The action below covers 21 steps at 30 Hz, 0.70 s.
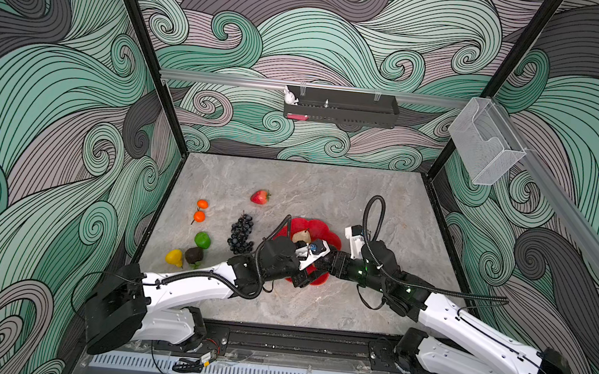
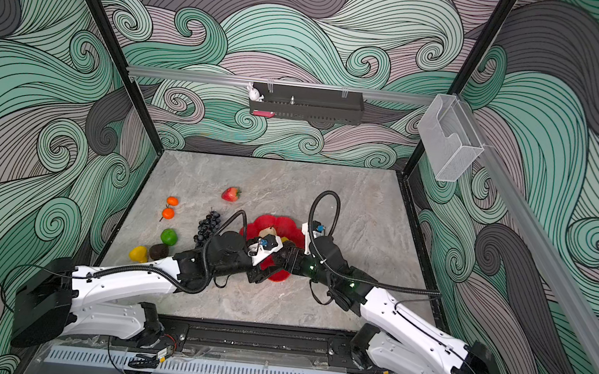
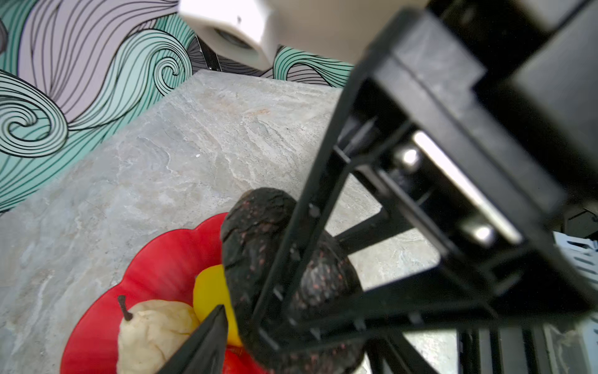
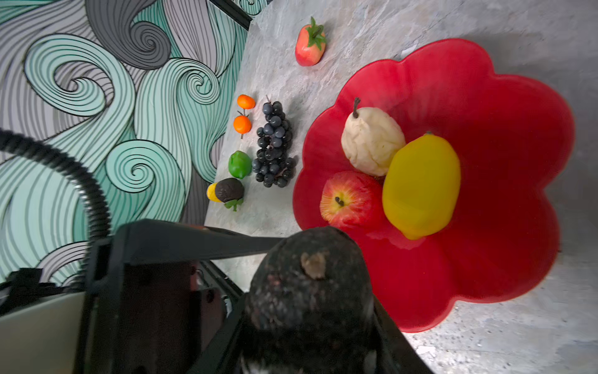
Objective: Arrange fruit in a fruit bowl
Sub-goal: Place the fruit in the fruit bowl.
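The red fruit bowl [image 4: 485, 129] holds a beige lumpy piece [image 4: 372, 142], a yellow lemon [image 4: 420, 187] and a red apple [image 4: 349, 200]. Over its near rim [image 1: 319, 280] both grippers meet at a dark avocado-like piece [image 4: 310, 291]. My right gripper [image 4: 296, 323] is shut on it. My left gripper [image 3: 291, 323] stands open beside it, one finger [image 3: 207, 340] apart from its skin. On the table to the left lie a strawberry [image 1: 260, 197], two oranges [image 1: 199, 217], a grape bunch [image 1: 241, 234], a green lime [image 1: 202, 240], another lemon [image 1: 174, 257] and another dark piece [image 1: 194, 255].
A black wall tray [image 1: 341, 111] with a white rabbit figure [image 1: 290, 96] hangs on the back rail. A clear mesh bin [image 1: 481, 145] hangs on the right rail. Patterned walls close in the grey table [image 1: 327, 190] on three sides.
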{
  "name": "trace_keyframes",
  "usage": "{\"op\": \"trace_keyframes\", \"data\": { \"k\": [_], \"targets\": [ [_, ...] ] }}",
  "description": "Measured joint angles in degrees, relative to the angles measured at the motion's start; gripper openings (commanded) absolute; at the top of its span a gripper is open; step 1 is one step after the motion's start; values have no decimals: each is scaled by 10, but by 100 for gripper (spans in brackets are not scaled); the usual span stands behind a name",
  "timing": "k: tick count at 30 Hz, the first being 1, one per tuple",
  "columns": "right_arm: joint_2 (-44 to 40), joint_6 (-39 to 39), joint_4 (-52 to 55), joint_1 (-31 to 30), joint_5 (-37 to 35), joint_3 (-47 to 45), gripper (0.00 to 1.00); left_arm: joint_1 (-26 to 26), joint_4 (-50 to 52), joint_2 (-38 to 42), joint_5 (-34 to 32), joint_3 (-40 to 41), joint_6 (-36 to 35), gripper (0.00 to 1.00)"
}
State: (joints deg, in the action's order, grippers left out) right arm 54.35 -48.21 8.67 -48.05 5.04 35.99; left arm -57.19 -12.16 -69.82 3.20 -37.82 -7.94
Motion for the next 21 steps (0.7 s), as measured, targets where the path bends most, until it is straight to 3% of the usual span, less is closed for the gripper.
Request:
{"op": "trace_keyframes", "data": {
  "k": [9, 21],
  "targets": [
    [38, 122, 88, 16, -82, 72, 34, 0, 45, 113, -110, 27, 48, 83],
    [196, 257, 120, 47, -151, 165, 35, 12, 127, 254, -380, 110, 106, 86]
  ]
}}
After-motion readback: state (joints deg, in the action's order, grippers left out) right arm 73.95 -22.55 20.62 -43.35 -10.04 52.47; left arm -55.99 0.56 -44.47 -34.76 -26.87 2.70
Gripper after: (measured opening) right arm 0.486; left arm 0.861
